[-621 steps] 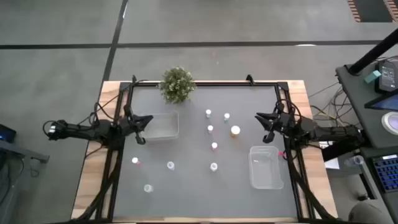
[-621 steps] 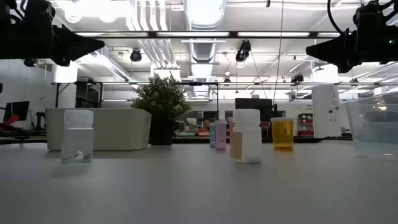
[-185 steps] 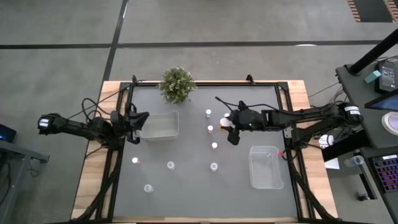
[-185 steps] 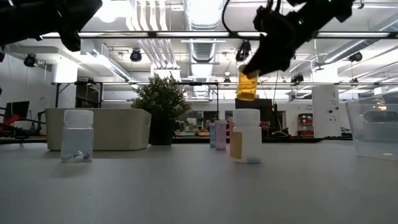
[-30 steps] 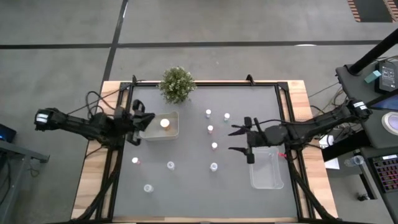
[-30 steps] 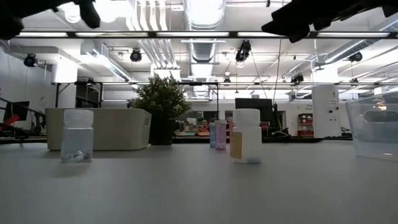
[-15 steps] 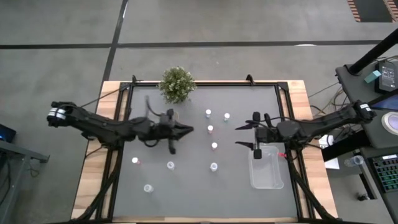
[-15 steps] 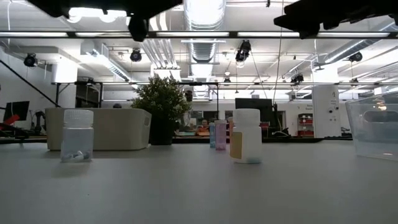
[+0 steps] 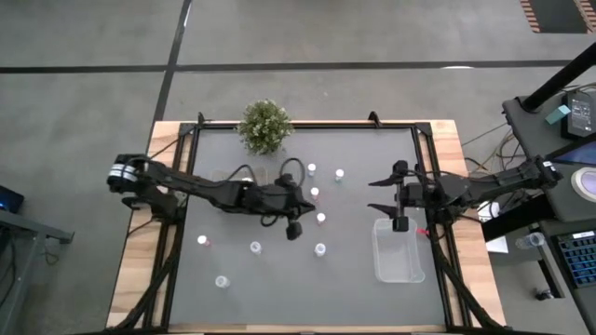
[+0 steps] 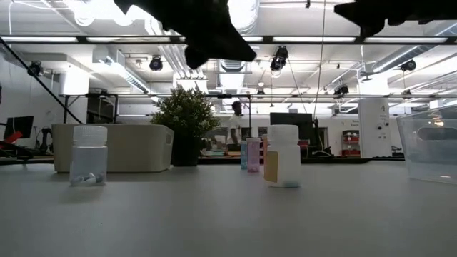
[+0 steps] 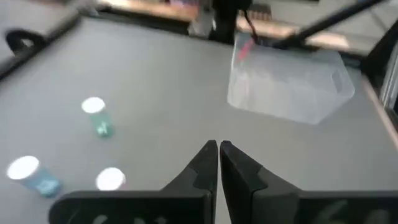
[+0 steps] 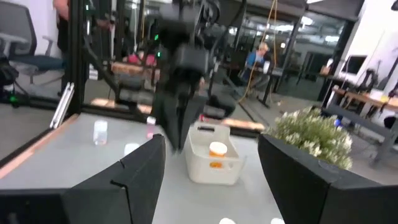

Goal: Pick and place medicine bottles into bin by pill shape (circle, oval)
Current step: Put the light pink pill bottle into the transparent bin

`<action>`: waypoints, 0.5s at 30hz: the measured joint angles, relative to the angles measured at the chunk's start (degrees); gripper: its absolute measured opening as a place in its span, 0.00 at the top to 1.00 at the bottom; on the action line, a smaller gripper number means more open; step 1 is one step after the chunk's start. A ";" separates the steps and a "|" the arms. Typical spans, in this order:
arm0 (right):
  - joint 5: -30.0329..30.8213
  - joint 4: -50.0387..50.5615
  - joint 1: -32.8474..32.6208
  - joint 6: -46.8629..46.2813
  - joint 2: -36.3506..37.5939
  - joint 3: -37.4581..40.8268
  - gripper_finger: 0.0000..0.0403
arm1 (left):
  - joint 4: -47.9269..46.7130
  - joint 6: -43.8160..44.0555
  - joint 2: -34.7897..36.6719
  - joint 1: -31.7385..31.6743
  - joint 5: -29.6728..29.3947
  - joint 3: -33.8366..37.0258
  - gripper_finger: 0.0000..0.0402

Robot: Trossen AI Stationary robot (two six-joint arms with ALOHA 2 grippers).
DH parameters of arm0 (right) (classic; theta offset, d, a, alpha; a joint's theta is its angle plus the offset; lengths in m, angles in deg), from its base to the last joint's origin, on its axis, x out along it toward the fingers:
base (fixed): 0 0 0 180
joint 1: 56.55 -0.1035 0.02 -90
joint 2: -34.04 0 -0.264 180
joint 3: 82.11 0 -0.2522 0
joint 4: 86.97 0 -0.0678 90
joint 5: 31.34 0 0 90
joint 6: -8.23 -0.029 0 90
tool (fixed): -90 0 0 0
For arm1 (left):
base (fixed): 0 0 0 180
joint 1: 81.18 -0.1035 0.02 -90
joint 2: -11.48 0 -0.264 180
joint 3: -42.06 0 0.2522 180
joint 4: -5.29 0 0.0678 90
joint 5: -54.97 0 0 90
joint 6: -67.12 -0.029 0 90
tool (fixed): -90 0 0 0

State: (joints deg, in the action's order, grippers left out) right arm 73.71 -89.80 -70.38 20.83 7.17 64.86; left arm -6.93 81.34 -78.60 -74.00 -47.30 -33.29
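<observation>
Several small white-capped medicine bottles (image 9: 320,218) stand upright on the grey mat, spread from the middle to the near left. In the right wrist view the orange bottle (image 12: 217,149) sits inside the white left bin (image 12: 214,167). My left gripper (image 9: 305,205) is shut and holds nothing. It is stretched out above the mat's middle, over the bottles; the left wrist view shows three bottles (image 11: 95,116) below it. My right gripper (image 9: 373,195) hangs open and holds nothing, above the far end of the clear right bin (image 9: 399,251).
A potted plant (image 9: 264,126) stands at the far edge, left of the middle. My left arm (image 9: 214,191) lies across the left bin in the high view. In the low view, two bottles (image 10: 283,154) stand in front. A person (image 10: 233,123) walks in the room behind.
My left gripper, shut throughout, has swung out from beside the left bin toward the table's right, across to the mat's middle, turning as it went. My right gripper has opened wider and risen a little. The orange bottle stays in the left bin.
</observation>
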 joint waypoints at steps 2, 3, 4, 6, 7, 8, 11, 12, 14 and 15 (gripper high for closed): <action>0.00 0.34 0.00 0.55 1.01 -0.20 0.39 | -2.81 -0.02 -2.32 -0.29 1.69 -2.85 1.00; 0.00 0.74 0.00 0.77 1.43 -0.39 0.39 | -4.71 -0.04 -3.39 -0.42 2.08 -4.13 1.00; 0.00 1.64 0.00 0.92 1.82 -0.62 0.39 | -6.23 -0.06 -4.51 -0.49 2.36 -5.35 1.00; 0.00 2.95 0.00 0.74 2.20 -0.95 0.39 | -9.02 -1.17 -6.61 -0.61 2.40 -7.51 1.00; 0.00 3.30 0.00 0.35 2.18 -0.96 0.39 | -10.43 -1.42 -7.41 -0.60 2.44 -8.29 1.00; 0.00 3.67 0.00 -0.08 2.18 -0.93 0.39 | -11.52 -1.51 -8.20 -0.60 2.46 -9.07 1.00; 0.00 4.59 0.00 -1.33 1.93 -0.50 0.39 | -16.45 -3.37 -10.06 -0.61 2.75 -10.97 1.00; 0.02 5.01 0.00 -2.01 1.90 -0.38 0.39 | -18.03 -4.42 -10.58 -0.61 2.78 -11.32 1.00; 0.00 5.99 0.00 -3.51 1.86 -0.37 0.39 | -19.13 -5.93 -11.46 -0.61 2.82 -11.31 1.00; 0.02 6.40 0.00 -4.35 1.70 -0.37 0.39 | -19.40 -6.12 -11.94 -0.63 2.82 -11.04 1.00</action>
State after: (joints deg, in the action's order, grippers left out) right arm 73.73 -83.40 -70.38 16.47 8.88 64.49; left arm -26.32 75.21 -90.54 -74.63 -44.48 -44.32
